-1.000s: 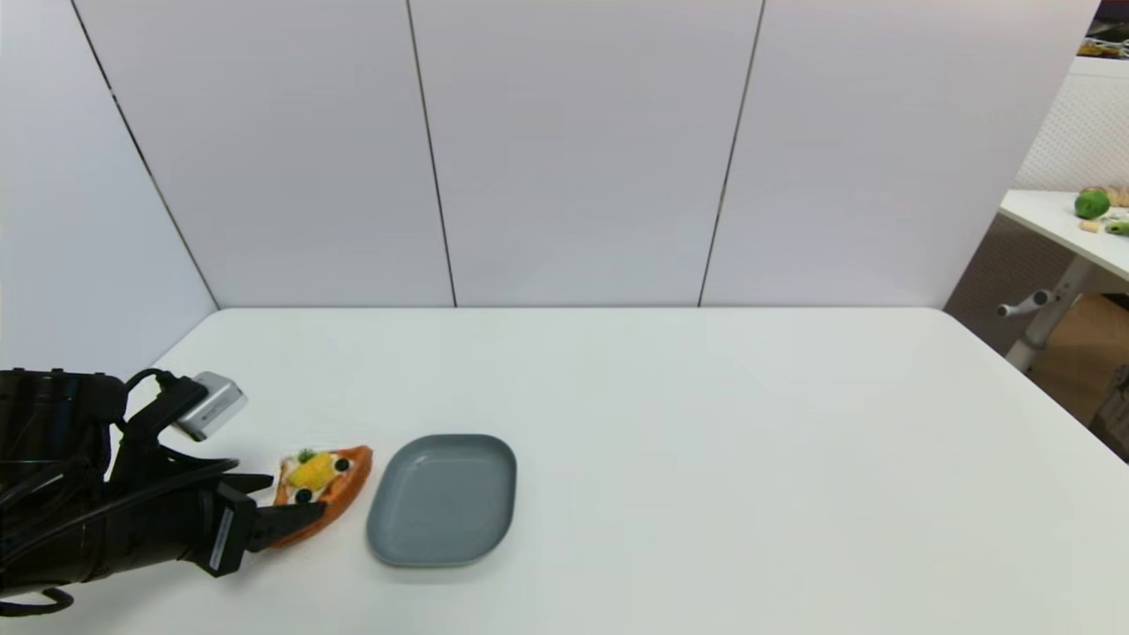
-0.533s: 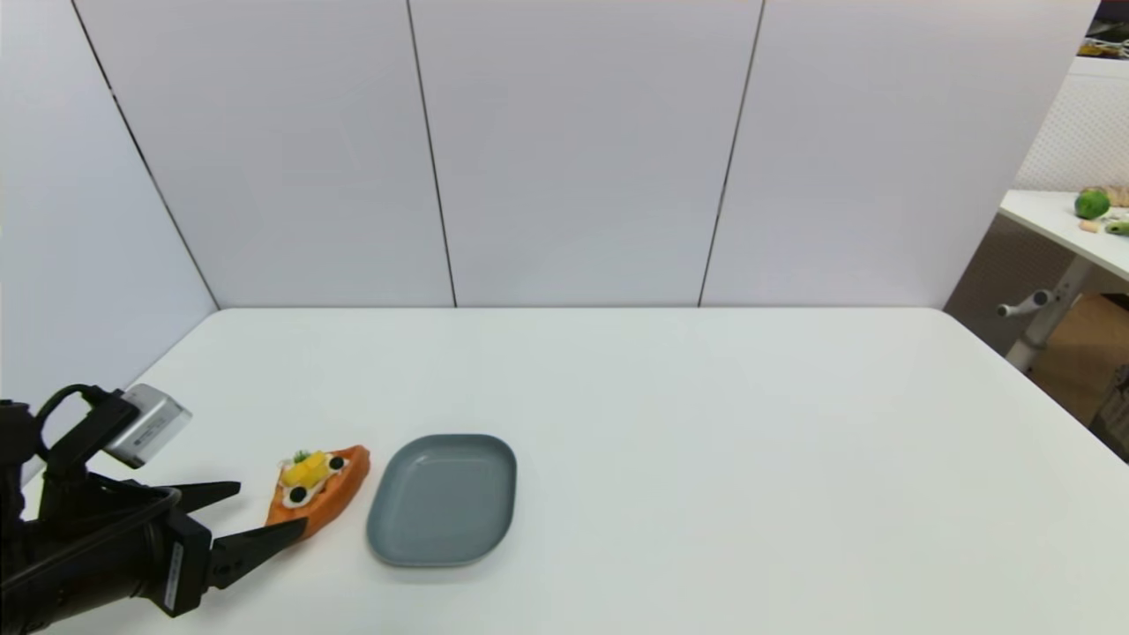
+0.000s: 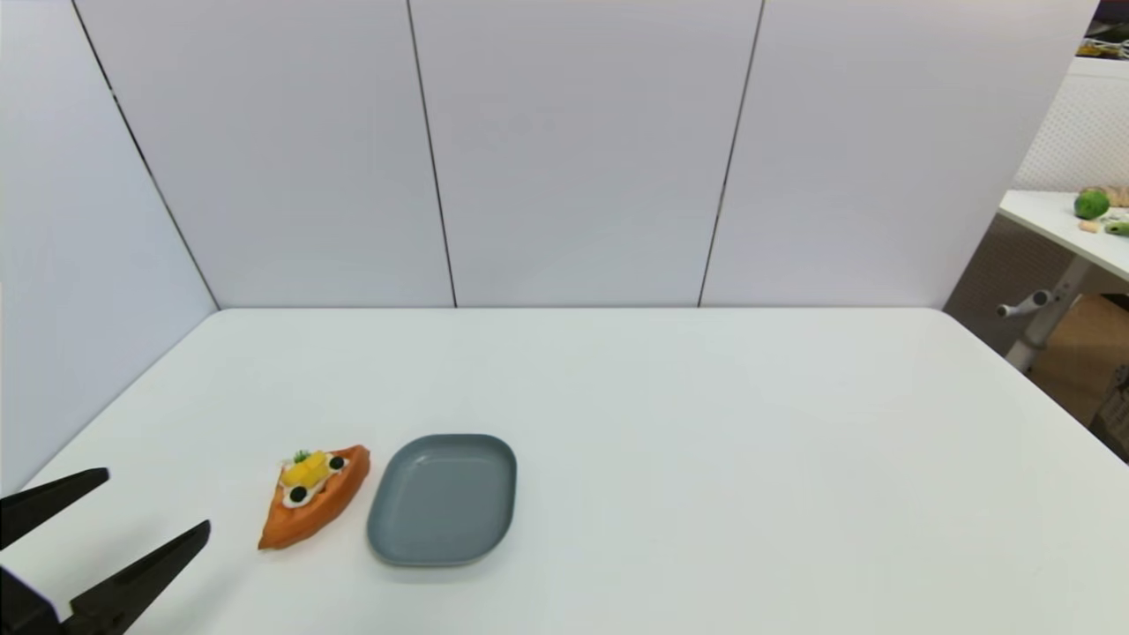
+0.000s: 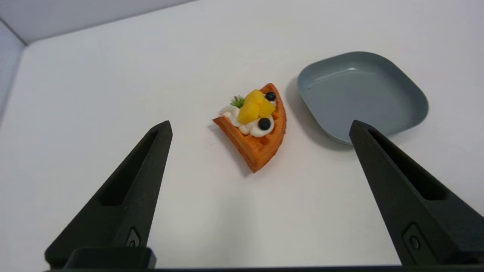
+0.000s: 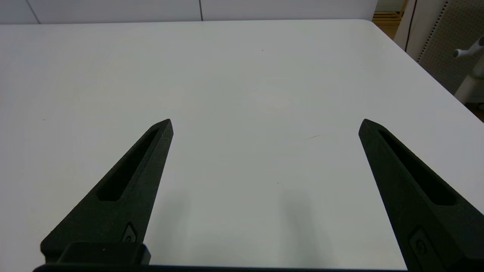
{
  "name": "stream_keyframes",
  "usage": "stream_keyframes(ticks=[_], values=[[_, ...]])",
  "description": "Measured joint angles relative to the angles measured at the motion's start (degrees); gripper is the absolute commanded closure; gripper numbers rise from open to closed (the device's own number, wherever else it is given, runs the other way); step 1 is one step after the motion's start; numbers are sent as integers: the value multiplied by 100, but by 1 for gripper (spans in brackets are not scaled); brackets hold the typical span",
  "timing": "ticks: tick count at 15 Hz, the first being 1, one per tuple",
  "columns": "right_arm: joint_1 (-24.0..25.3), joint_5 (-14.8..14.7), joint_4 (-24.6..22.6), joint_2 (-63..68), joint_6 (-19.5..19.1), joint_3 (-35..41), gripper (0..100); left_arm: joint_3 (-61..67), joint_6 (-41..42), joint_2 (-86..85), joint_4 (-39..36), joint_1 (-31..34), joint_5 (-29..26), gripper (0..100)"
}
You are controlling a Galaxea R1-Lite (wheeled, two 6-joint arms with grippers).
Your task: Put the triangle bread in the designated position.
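Lying flat on the white surface [image 3: 670, 423], the bread [image 3: 313, 498] sits just beside a grey plate [image 3: 441, 498], apart from it. The left gripper [image 3: 106, 520] is near the surface's left front corner, fingers spread wide and holding nothing; the right gripper [image 5: 264, 124] is likewise wide open and empty over bare surface. The bread looks light and stiff; I'd pinch its plain waffle sides, clear of the cream and fruit.

1. No readable text, label, brand, number or sign appears in any view.
2. The small embossed marks on the black fingers are too small to read.
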Motion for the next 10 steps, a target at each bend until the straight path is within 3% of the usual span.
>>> stream_keyframes(ticks=[6,10], values=[[0,-2,0,0,0,0,0,1172,-49,-2605,216,24,1596,0],[0,-2,-1,0,0,0,0,1490,-490,-3879,1321,-41,1488,0]])
